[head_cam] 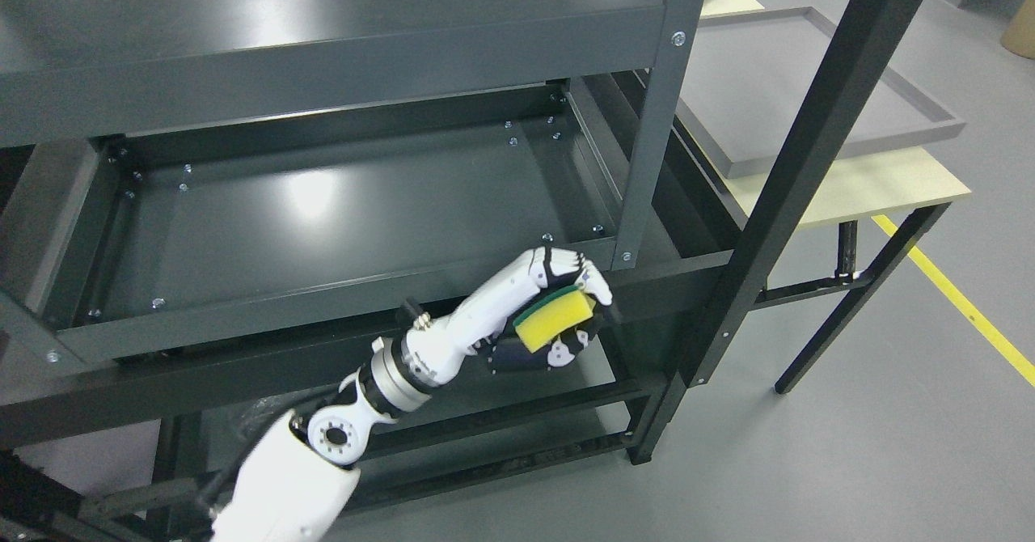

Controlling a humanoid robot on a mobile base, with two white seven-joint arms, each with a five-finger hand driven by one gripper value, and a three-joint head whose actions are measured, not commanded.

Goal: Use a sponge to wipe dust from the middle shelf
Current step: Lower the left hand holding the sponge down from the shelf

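My left arm comes up from the bottom left, and its white hand (558, 307) is shut on a yellow sponge (558, 321) with a green scouring layer. The hand hovers just in front of the front rim of the middle shelf (323, 210), near its front right corner. That shelf is a dark grey metal tray with raised edges and a glossy floor reflecting light. The sponge is outside the tray and does not touch its floor. The right arm does not show.
The top shelf (323, 8) overhangs the back of the middle one. A grey upright post (647, 121) stands right beside the hand, and a black frame leg (808, 162) slants further right. A grey tray (776, 81) lies on a beige table at right.
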